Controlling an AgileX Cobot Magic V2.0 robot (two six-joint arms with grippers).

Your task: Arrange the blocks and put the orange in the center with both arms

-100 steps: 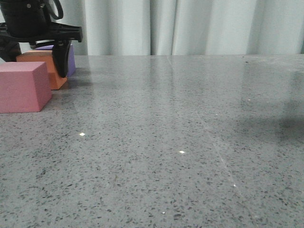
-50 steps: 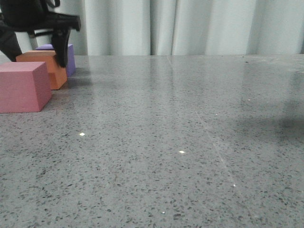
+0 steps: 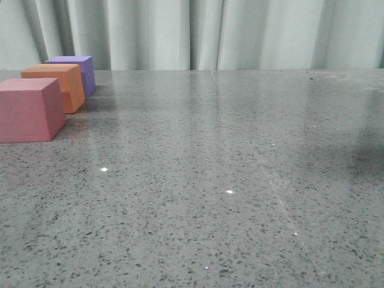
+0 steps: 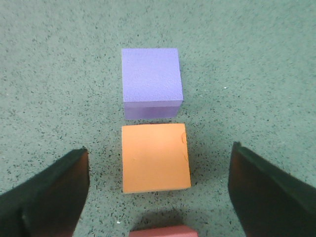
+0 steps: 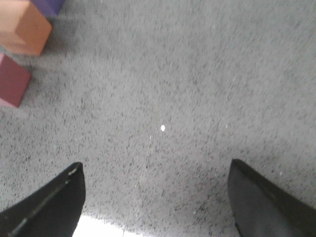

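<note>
Grey speckled stone table (image 3: 228,180), pale pleated curtain (image 3: 240,33) behind it. All three blocks sit at the far left of the front view in a line running away from the camera: pink cube (image 3: 30,109) nearest, orange cube (image 3: 57,86) behind it, purple cube (image 3: 77,72) farthest back. Orange is in the middle of the row, small gaps on either side, none touching as far as the left wrist view shows. No arm visible in the front view.

Left gripper (image 4: 158,197) hangs above the row, jaws spread wide, nothing between them; orange cube (image 4: 155,157) directly below, purple (image 4: 151,81) past it, pink edge (image 4: 163,231) just at the frame border.

Right gripper (image 5: 155,197) is over bare table, jaws wide apart and empty; the cubes are well off to one corner of its view.
</note>
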